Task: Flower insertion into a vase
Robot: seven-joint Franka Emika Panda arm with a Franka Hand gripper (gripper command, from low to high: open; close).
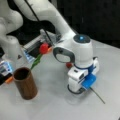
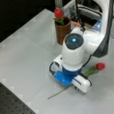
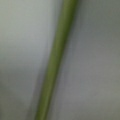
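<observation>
Bench (image 1: 50, 105) level is where your white arm has its hand (image 1: 75, 90), pointing straight down over a red flower with a thin green stem (image 2: 97, 67) lying flat on the pale grey surface. You cannot tell whether the fingers are spread or pinching the stem, since the wrist body hides them; the wrist view shows only stem against bench. Two flowers: one lying, one red flower (image 1: 43, 50) standing in the single brown wood-look cylindrical vase (image 1: 25, 85), well apart at a front view's left.
</observation>
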